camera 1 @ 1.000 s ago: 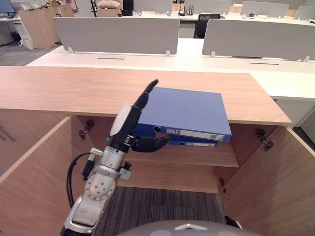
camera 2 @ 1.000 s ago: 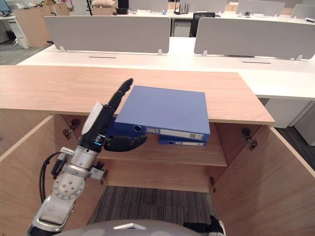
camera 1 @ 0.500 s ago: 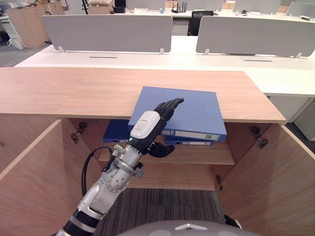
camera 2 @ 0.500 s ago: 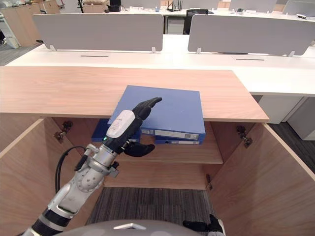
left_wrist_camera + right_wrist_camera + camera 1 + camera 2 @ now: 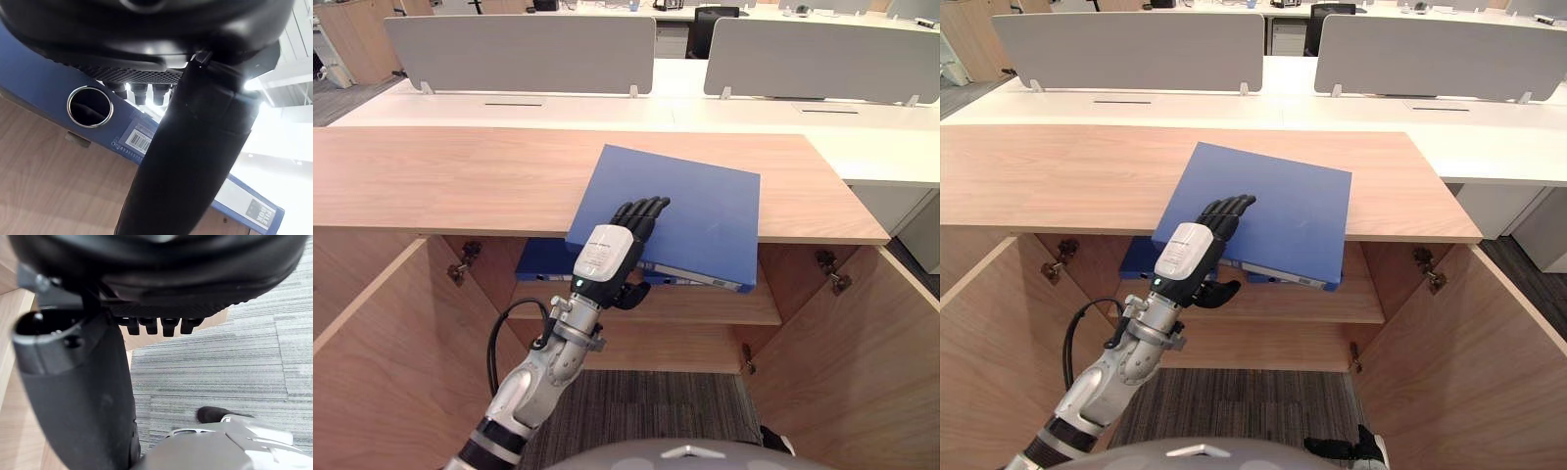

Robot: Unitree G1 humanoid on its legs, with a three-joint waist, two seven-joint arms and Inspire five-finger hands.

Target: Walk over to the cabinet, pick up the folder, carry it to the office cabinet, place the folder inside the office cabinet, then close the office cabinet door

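A blue folder (image 5: 695, 211) lies on the wooden cabinet top (image 5: 460, 181), its spine edge jutting over the front edge and turned at an angle. My left hand (image 5: 607, 257) is open at that near edge, fingers flat on the cover and thumb curled beneath. In the left wrist view the thumb (image 5: 195, 161) crosses the folder's spine (image 5: 54, 83) beside its metal ring hole (image 5: 89, 106). My right hand (image 5: 88, 396) hangs low over grey carpet with relaxed fingers, holding nothing.
Below the top, both cabinet doors stand wide, left door (image 5: 372, 343) and right door (image 5: 862, 362). A second blue folder (image 5: 543, 266) lies on the inner shelf (image 5: 705, 304). White desks with grey dividers (image 5: 519, 49) stand behind.
My left hand swung from upright beside the folder to fingers on its cover and thumb under the spine. The folder has turned and its near edge has tipped down. The camera shifted slightly.
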